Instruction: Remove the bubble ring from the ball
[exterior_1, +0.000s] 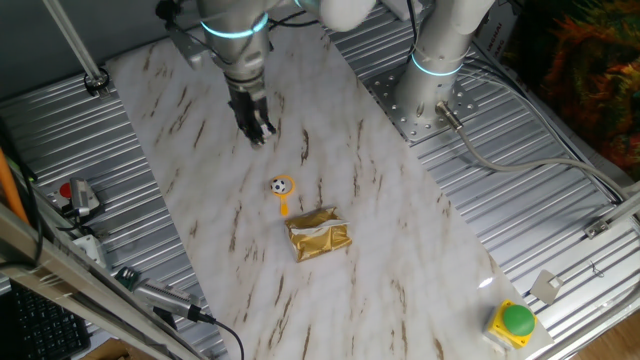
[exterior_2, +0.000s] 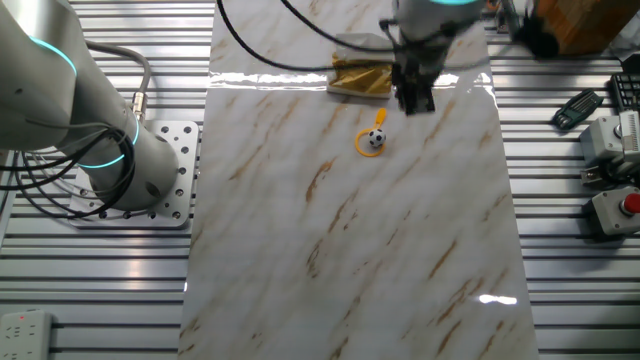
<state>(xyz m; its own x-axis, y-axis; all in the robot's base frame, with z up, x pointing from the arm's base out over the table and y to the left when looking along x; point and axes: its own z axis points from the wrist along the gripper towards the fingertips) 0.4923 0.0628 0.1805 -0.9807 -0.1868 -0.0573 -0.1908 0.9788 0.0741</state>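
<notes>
The small white-and-black ball (exterior_1: 281, 185) lies on the marble board with the orange-yellow bubble ring (exterior_1: 283, 196) looped around it, its short handle pointing toward the gold packet. Both also show in the other fixed view: the ball (exterior_2: 376, 138) and the ring (exterior_2: 366, 146). My gripper (exterior_1: 258, 131) hangs above the board, apart from the ball and on the side away from the packet. It points down, with its fingers closed and nothing between them. In the other fixed view the gripper (exterior_2: 415, 101) is just beyond and to the right of the ball.
A crumpled gold foil packet (exterior_1: 318, 236) lies close to the ring's handle, also in the other fixed view (exterior_2: 360, 78). A green button on a yellow base (exterior_1: 516, 320) sits on the edge of the marble board. The robot base (exterior_1: 435, 70) stands beside the board. Tools and cables lie along the table edge.
</notes>
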